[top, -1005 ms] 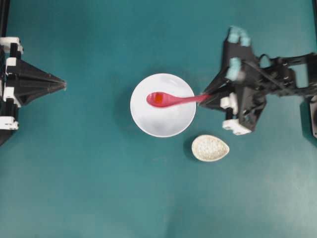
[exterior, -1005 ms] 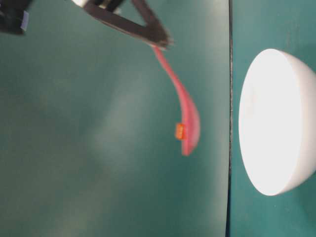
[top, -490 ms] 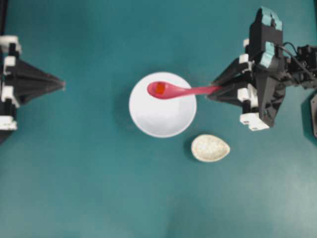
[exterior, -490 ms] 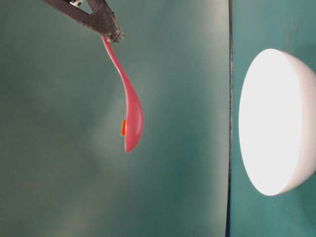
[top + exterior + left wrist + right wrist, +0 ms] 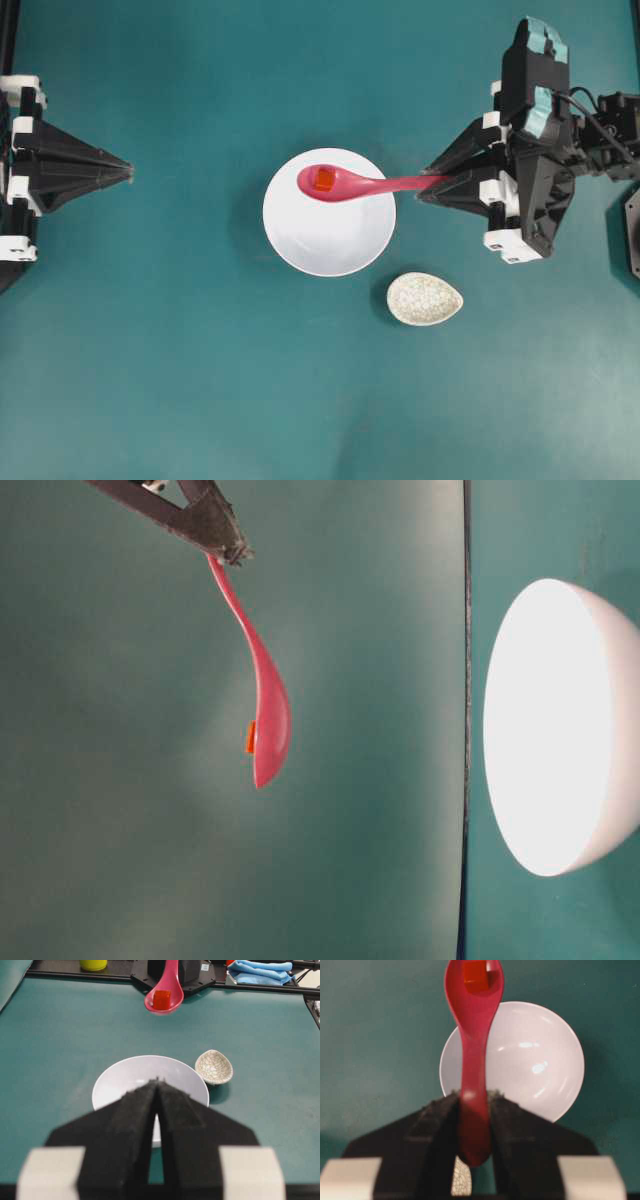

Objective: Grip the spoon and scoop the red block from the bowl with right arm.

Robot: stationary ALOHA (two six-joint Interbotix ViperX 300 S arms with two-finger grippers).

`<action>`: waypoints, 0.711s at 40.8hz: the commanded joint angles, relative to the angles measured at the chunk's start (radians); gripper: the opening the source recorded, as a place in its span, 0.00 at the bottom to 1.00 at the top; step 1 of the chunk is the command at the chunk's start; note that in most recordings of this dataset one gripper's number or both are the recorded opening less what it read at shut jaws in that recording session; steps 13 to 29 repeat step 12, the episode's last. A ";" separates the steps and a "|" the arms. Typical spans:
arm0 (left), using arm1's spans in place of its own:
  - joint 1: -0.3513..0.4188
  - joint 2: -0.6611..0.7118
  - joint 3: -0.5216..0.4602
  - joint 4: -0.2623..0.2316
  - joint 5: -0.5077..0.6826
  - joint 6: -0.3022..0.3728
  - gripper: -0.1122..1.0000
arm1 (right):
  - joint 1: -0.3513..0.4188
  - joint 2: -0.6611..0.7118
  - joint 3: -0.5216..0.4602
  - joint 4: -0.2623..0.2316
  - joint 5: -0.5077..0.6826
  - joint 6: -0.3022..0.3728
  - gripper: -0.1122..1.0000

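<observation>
I'm keeping the right gripper (image 5: 432, 186) clenched on the spoon (image 5: 345, 183), holding it level so the red block (image 5: 323, 180) stays cupped above the bowl (image 5: 330, 235).

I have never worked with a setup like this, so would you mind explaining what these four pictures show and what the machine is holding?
It is a robot with two black arms facing each other across a teal table, each ending in a two-finger gripper.

One picture looks straight down. One is taken at table height and appears turned sideways. The other two come from cameras on the wrists, looking out along the fingers.

On the table stand a white bowl and, beside it, a small speckled dish.

The right gripper is shut on the handle of a pink spoon. The spoon is held in the air above the bowl, and a small red block sits in its scoop. The bowl looks empty.

The left gripper is shut, holds nothing and sits well away from the bowl.
</observation>
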 commanded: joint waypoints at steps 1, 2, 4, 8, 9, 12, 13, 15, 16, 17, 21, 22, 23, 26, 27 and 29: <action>0.002 0.003 -0.026 0.003 -0.009 0.000 0.10 | 0.003 -0.014 -0.032 -0.002 -0.009 0.003 0.32; 0.002 0.003 -0.026 0.002 -0.009 0.000 0.10 | 0.003 -0.014 -0.032 -0.002 -0.009 0.003 0.32; 0.000 0.005 -0.026 0.002 -0.009 0.000 0.10 | 0.005 -0.014 -0.034 -0.002 -0.009 0.003 0.32; 0.002 0.003 -0.026 0.002 -0.009 0.000 0.10 | 0.005 -0.014 -0.037 -0.002 -0.009 0.003 0.32; 0.002 0.005 -0.025 0.002 -0.009 0.000 0.10 | 0.003 -0.014 -0.037 -0.002 -0.011 0.003 0.32; 0.000 0.003 -0.025 0.002 -0.009 0.000 0.10 | 0.003 -0.014 -0.037 -0.002 -0.011 0.003 0.32; 0.000 0.003 -0.025 0.002 -0.009 0.000 0.10 | 0.003 -0.014 -0.037 -0.002 -0.011 0.003 0.32; 0.000 0.003 -0.025 0.002 -0.009 0.000 0.10 | 0.003 -0.014 -0.037 -0.002 -0.011 0.003 0.32; 0.000 0.003 -0.025 0.002 -0.009 0.000 0.10 | 0.003 -0.014 -0.037 -0.002 -0.011 0.003 0.32; 0.000 0.003 -0.025 0.002 -0.009 0.000 0.10 | 0.003 -0.014 -0.037 -0.002 -0.011 0.003 0.32; 0.000 0.003 -0.025 0.002 -0.009 0.000 0.10 | 0.003 -0.014 -0.037 -0.002 -0.011 0.003 0.32; 0.000 0.003 -0.025 0.002 -0.009 0.000 0.10 | 0.003 -0.014 -0.037 -0.002 -0.011 0.003 0.32; 0.000 0.003 -0.025 0.002 -0.009 0.000 0.10 | 0.003 -0.014 -0.037 -0.002 -0.011 0.003 0.32; 0.000 0.003 -0.025 0.002 -0.009 0.000 0.10 | 0.003 -0.014 -0.037 -0.002 -0.011 0.003 0.32; 0.000 0.003 -0.025 0.002 -0.009 0.000 0.10 | 0.003 -0.014 -0.037 -0.002 -0.011 0.003 0.32; 0.000 0.003 -0.025 0.002 -0.009 0.000 0.10 | 0.003 -0.014 -0.037 -0.002 -0.011 0.003 0.32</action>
